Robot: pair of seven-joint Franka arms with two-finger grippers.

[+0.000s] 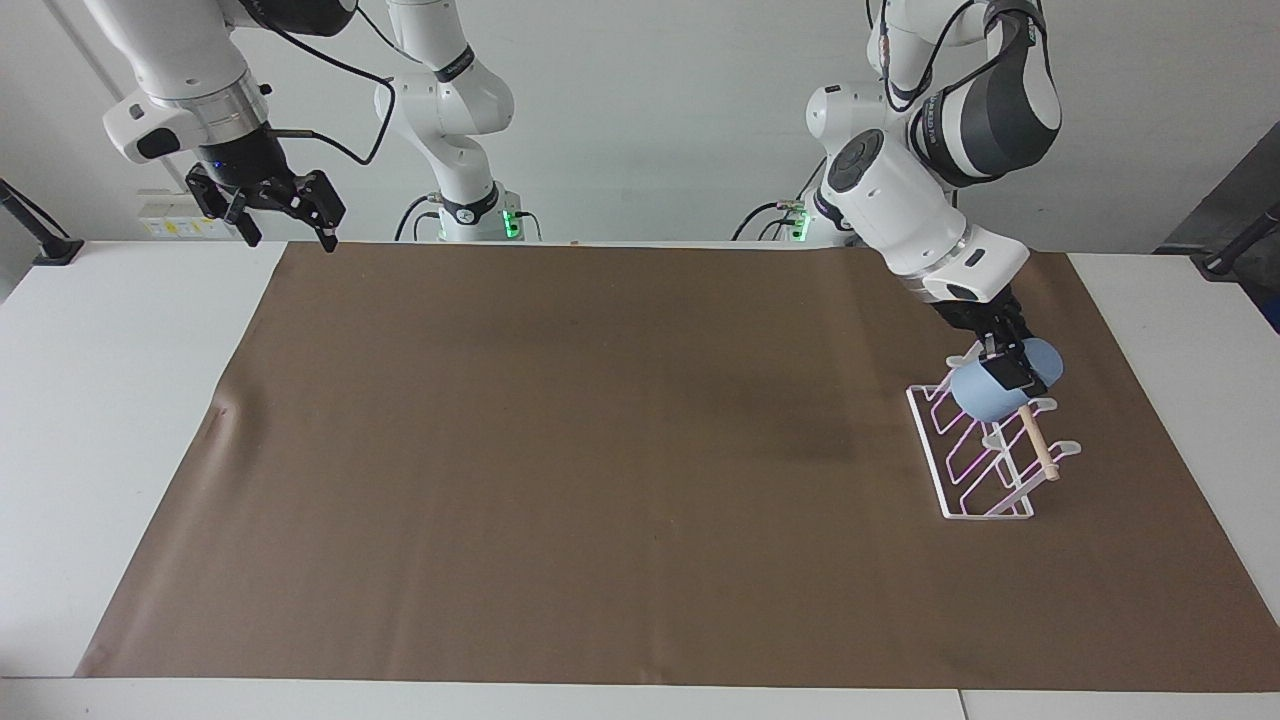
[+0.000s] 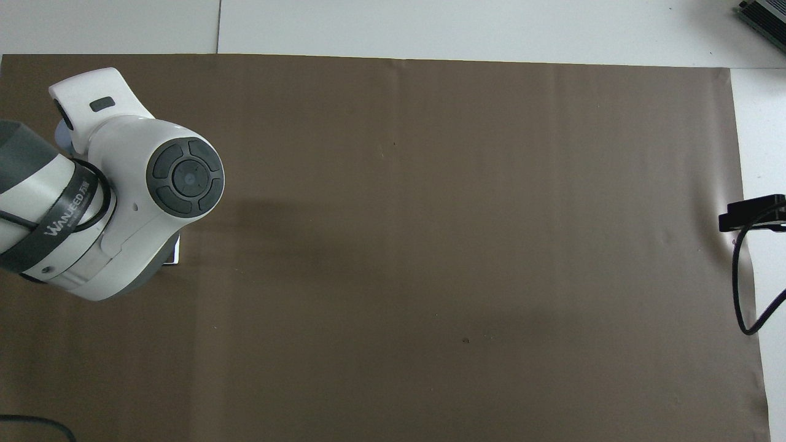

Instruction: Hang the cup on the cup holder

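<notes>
The right gripper (image 1: 290, 215) hangs in the air high over the right arm's end of the brown sheet (image 1: 600, 450) that covers most of the white table (image 1: 120, 400), about midway along that end. Its black fingers (image 1: 325, 222) stand apart with nothing between them — the right arm waits there.

At the left arm's end of the brown sheet stands the cup holder (image 1: 975, 465), a white wire rack with looped prongs on a rectangular base; a light wooden dowel rod (image 1: 1035, 440) slopes across its top. The rack sits close to the sheet's end edge, roughly midway between the sheet's edge nearest the robots and its edge farthest from them.

The left gripper (image 1: 1005, 365) comes down at a slant over the part of the rack farthest from the robots, and its fingers are clamped on the cup (image 1: 985, 395) — a light-blue tumbler lying tilted on its side. The cup is at the upper end of the dowel rod, low over the rack's prongs; whether it rests on them cannot be told. In the overhead view the left arm's white body hides nearly all of the rack, and only a sliver of the cup (image 2: 61, 132) shows beside the wrist.
</notes>
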